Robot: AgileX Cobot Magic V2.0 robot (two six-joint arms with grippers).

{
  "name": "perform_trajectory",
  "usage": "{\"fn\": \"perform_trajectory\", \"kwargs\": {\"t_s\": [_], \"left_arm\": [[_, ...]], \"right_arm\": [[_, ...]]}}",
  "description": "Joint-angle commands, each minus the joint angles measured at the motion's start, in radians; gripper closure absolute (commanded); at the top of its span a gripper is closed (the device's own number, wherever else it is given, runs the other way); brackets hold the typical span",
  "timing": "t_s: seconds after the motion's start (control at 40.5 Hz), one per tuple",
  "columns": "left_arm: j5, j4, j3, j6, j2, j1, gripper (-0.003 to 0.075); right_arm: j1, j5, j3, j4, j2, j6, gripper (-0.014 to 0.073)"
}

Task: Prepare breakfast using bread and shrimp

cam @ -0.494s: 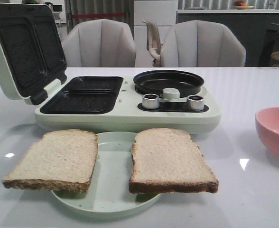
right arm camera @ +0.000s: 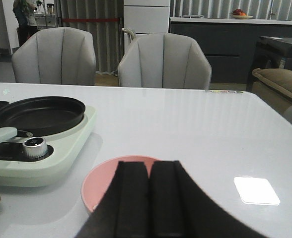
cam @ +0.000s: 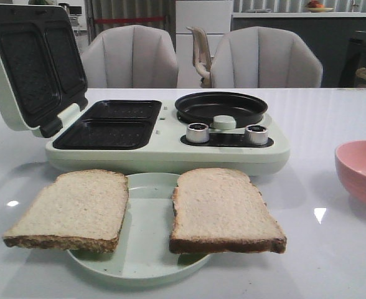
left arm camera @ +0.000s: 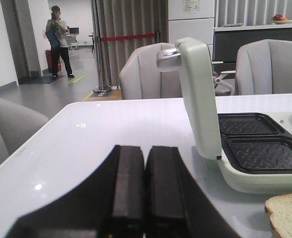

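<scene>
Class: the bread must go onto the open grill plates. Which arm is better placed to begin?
Probably left: its shut pincer sits beside the grill plates and bread; the right pincer hangs over the pink bowl.

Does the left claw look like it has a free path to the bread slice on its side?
Probably yes. The left claw sits shut and empty just short of the left bread slice, which lies uncovered, overhanging the plate. Only bare table shows between them. It must open first.

Open table (cam: 332, 112) at frame right; bowl (cam: 361, 171) blocks the right edge. Cooker (cam: 170, 146) spans centre, its raised lid (cam: 30, 62) obstructing upper left.
</scene>
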Motion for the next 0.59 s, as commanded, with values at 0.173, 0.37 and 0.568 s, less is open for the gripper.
{"fn": "perform_trajectory", "kwargs": {"t_s": [0.173, 0.37, 0.568], "left_arm": [[-0.089, -0.001, 0.007, -0.006, -0.02, -0.006, 0.0619], [-0.103, -0.001, 0.007, -0.006, -0.02, -0.006, 0.0619], [-0.267, -0.061, -0.049, -0.006, -0.02, -0.006, 0.0619]], "right_arm": [[-0.005, -0.104, -0.019, 0.005, -0.023, -0.004, 0.055], [-0.005, -0.123, -0.034, 0.007, -0.023, -0.004, 0.055], [-0.005, -0.067, -0.197, 0.024, -0.023, -0.004, 0.055]]}}
